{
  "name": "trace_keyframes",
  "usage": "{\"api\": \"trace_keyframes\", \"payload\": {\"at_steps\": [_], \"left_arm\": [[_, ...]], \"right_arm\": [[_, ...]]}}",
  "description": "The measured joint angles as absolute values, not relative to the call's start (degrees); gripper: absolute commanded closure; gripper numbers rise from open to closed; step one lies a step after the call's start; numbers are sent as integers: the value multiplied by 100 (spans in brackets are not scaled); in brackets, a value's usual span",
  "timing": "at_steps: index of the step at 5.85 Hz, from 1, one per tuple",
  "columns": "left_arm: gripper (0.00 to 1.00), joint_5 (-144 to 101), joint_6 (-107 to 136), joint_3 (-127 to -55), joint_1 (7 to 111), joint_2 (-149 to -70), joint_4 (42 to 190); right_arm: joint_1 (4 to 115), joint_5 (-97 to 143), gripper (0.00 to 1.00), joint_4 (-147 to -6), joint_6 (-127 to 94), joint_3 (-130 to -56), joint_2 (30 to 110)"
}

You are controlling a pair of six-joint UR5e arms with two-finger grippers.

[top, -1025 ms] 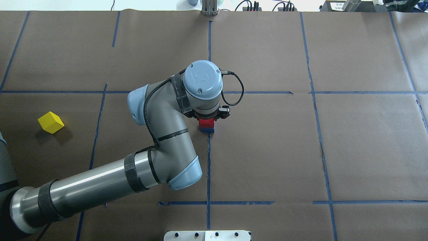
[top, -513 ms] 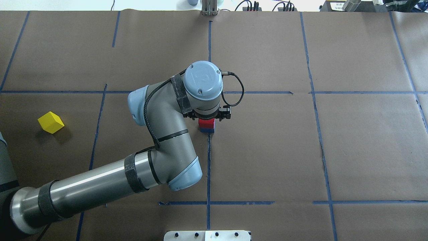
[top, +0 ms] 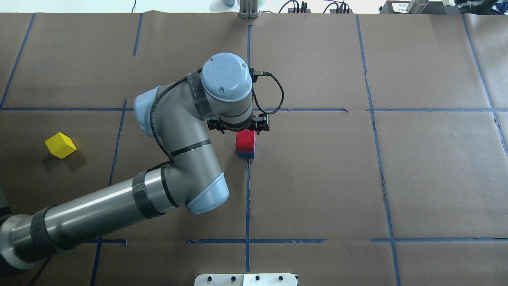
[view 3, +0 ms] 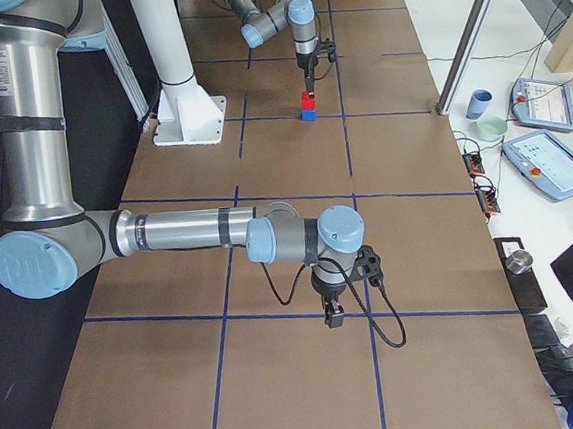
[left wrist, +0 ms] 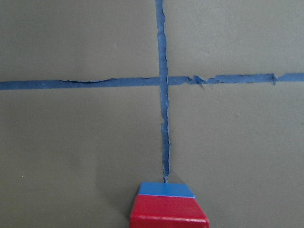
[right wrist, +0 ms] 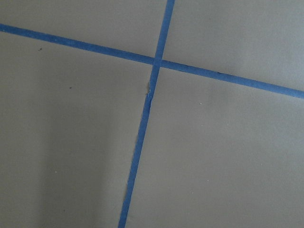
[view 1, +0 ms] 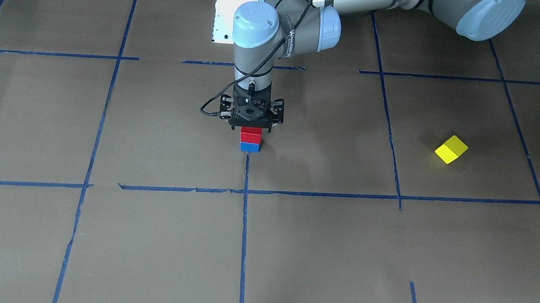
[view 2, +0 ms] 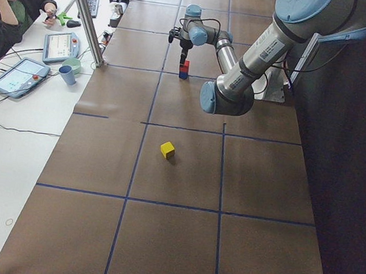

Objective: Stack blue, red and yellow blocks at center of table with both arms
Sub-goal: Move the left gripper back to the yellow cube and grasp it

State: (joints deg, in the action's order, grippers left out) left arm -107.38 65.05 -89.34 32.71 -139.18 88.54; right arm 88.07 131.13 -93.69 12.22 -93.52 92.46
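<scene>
A red block sits on a blue block at the table's centre, on a blue tape line; the stack also shows in the front view and at the bottom of the left wrist view. My left gripper hangs just above the red block, open and empty, clear of it. A yellow block lies alone far out on my left side. My right gripper shows only in the right side view, low over bare table; I cannot tell if it is open.
Blue tape lines divide the brown paper table into squares. A white base plate sits at the near edge. A metal post stands at the far edge. Tablets and cups lie on the operators' side.
My left gripper has let go of the red block, risen and drawn back toward the far side. The red block stays on the blue one. The yellow block has not moved.
</scene>
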Motion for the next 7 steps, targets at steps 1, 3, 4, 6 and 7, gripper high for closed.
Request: {"api": "trace_keyframes", "payload": {"at_steps": [1, 3, 4, 6, 7], "left_arm": [[0, -11088, 6061, -9444, 3630, -13341, 8839], [0, -11675, 4321, -9860, 4596, -12253, 8884], [0, -11841, 3066, -9894, 5115, -11618, 9075], [0, -12289, 825, -9790, 5894, -10455, 9885], [0, -12447, -2, -9758, 6004, -10013, 10303]], "right_arm": [[8807, 13113, 0, -9367, 1222, -9348, 9246], [8807, 13113, 0, -9361, 1222, -9352, 9259], [8806, 13113, 0, -9361, 1222, -9360, 9262], [8807, 13120, 0, -9360, 1222, -9371, 9263], [8807, 13121, 0, -9360, 1222, -9373, 9264]]}}
